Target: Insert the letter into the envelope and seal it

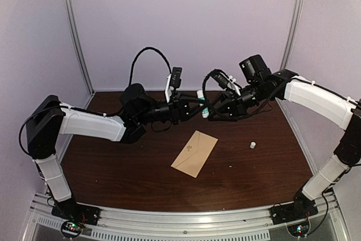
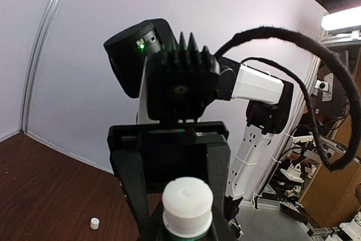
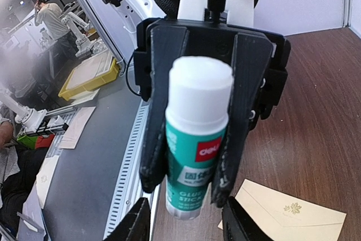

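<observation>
The tan envelope (image 1: 194, 153) lies flat on the brown table, in front of both grippers; its corner also shows in the right wrist view (image 3: 287, 214). The letter is not in view. Both arms meet above the table's back middle. My left gripper (image 1: 203, 109) is shut on a green and white glue stick (image 3: 194, 145), its fingers (image 3: 153, 139) pressed on both sides of the stick. My right gripper (image 3: 186, 227) is open, with its fingertips apart on either side of the stick's lower end. In the left wrist view the stick's white end (image 2: 188, 201) faces the camera.
A small white cap (image 1: 252, 145) lies on the table to the right of the envelope, and shows in the left wrist view (image 2: 95, 223). Pale walls and metal posts close in the back and sides. A metal rail (image 1: 186, 224) runs along the near edge.
</observation>
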Action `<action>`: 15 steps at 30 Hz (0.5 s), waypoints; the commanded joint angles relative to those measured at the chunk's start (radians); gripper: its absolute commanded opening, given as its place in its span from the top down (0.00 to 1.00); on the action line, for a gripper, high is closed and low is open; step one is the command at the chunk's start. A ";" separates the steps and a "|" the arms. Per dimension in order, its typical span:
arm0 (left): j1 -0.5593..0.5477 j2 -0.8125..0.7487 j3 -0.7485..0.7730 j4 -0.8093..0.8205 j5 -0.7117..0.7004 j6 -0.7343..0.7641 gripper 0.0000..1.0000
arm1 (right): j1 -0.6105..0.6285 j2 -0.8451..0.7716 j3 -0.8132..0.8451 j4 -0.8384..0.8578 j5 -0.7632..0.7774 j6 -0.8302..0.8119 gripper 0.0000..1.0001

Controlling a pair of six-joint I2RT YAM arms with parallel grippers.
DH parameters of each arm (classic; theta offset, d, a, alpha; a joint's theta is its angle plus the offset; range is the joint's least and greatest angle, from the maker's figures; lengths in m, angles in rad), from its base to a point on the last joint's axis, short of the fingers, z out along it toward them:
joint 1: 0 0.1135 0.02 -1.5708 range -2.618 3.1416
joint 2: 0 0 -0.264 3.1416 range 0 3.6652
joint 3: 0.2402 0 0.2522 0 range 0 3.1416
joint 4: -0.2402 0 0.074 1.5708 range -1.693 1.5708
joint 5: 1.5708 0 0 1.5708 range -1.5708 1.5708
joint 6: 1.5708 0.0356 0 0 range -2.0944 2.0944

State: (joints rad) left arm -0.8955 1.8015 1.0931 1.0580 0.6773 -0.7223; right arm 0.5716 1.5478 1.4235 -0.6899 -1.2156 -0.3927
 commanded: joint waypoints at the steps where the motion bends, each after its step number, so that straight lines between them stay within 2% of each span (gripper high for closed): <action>1: 0.000 0.016 0.026 0.070 0.014 -0.020 1.00 | 0.005 -0.009 0.017 -0.006 -0.034 0.000 0.60; 10: -0.002 0.024 0.033 0.051 0.003 -0.014 1.00 | 0.006 0.004 0.014 0.036 -0.036 0.054 0.77; 15: -0.003 0.025 0.034 0.031 -0.038 -0.005 1.00 | 0.009 0.009 0.018 0.060 0.062 0.090 0.89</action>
State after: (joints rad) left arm -0.8963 1.8091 1.0958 1.0679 0.6743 -0.7357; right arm 0.5720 1.5490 1.4235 -0.6724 -1.2243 -0.3340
